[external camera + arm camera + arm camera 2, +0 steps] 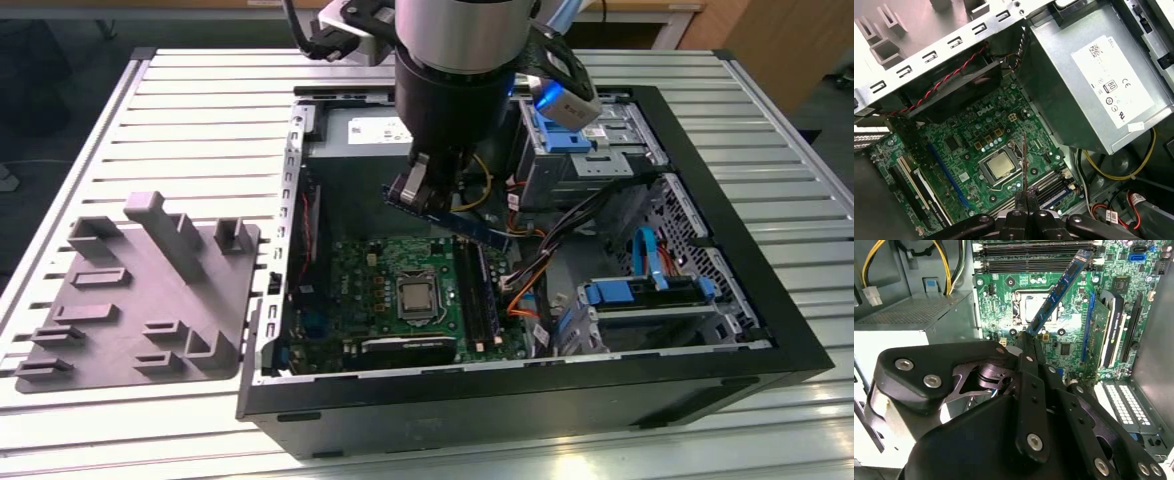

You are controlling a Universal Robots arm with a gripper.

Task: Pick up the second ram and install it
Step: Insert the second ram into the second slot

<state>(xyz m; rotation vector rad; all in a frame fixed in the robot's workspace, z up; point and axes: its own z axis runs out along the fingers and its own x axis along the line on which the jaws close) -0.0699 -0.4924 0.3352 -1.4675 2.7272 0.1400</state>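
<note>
One stick is in the air: the gripper (1028,342) is pinched on one end of the second ram (1058,290), holding it clear above the motherboard (1074,315) inside the open computer case (747,250). Grasping it by an end leaves, we judge, most of its length and its contact edge free to meet a slot. In the exterior view it hangs tilted near the long black memory slots (475,290) without touching them. It is well apart from the grey tray (147,290), which lies on the table (200,100) at the exterior view's left. In the first wrist view the stick shows edge-on as a thin dark line above the processor socket (1000,167) (which suggests to us that its flat faces sit between the jaws). As to looks, it is long, thin and flat. In the second wrist view it appears bluish-dark, with a row of small rectangular chips along its face.
</note>
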